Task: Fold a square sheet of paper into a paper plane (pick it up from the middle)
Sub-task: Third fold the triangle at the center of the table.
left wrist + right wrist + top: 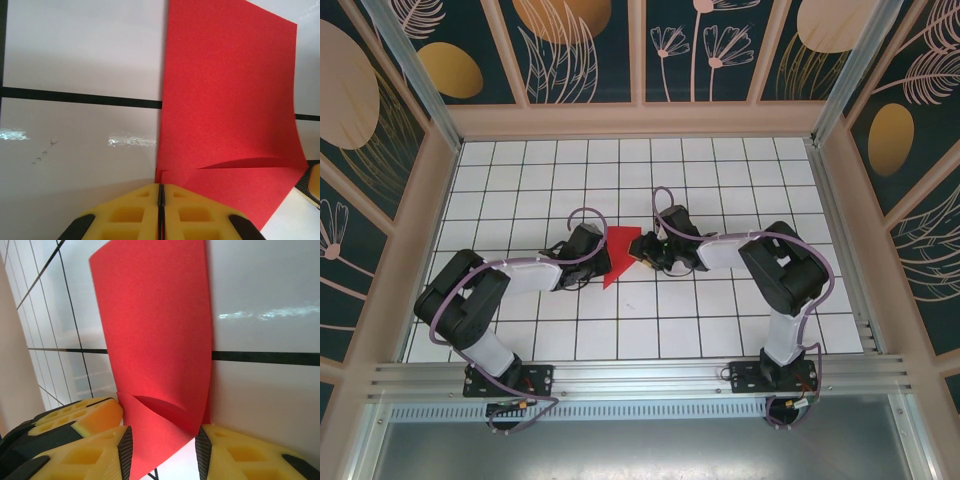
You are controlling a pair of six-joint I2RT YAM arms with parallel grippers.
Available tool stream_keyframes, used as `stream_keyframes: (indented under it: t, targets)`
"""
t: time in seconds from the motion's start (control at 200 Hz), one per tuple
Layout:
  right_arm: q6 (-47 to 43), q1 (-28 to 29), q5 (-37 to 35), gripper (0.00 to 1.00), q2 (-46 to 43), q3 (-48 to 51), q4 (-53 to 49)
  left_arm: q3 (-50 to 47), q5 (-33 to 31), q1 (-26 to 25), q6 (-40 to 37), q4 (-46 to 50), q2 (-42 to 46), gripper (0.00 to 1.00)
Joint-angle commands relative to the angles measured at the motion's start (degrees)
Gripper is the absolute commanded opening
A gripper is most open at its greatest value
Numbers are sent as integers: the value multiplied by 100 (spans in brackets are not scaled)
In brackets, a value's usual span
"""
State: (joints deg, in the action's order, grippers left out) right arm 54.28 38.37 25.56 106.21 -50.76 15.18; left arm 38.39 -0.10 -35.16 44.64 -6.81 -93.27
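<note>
At the surface [720, 320] centre, left gripper [160, 186] jaws pinch the square sheet of paper [620, 255]; right gripper [162, 435] jaws straddle it, spread. Uneven closing could crease it crooked.

white grid table [720, 330] | dark floral wall panels [580, 50] | metal front rail [640, 378]

Left arm reaches toward 2 o'clock, left tool [160, 189] pinched shut on square sheet of paper [227, 95]. Right arm toward 9 o'clock, right tool [162, 441] jaws parted.
</note>
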Motion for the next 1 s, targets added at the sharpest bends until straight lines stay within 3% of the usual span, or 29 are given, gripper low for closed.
stream_keyframes:
  t: [0.0, 0.495, 0.695, 0.866, 0.996]
  targets:
    - [191, 46, 204, 41, 106, -108, 399, 19, -44, 35, 71, 127, -68, 12]
    - [184, 237, 353, 31, 428, -285, 521, 32, -60, 27, 45, 154, 8, 13]
    - [127, 241, 168, 7, 324, -233, 442, 170, -128, 30, -58, 312, 230, 17]
    - [-26, 238, -472, 2, -229, -214, -96, 292, -294, 32, -164, 513, 732, 32]
    - [-128, 232, -1053, 1, -783, -211, -836, 266, -321, 40, -291, 448, 1204, 54]
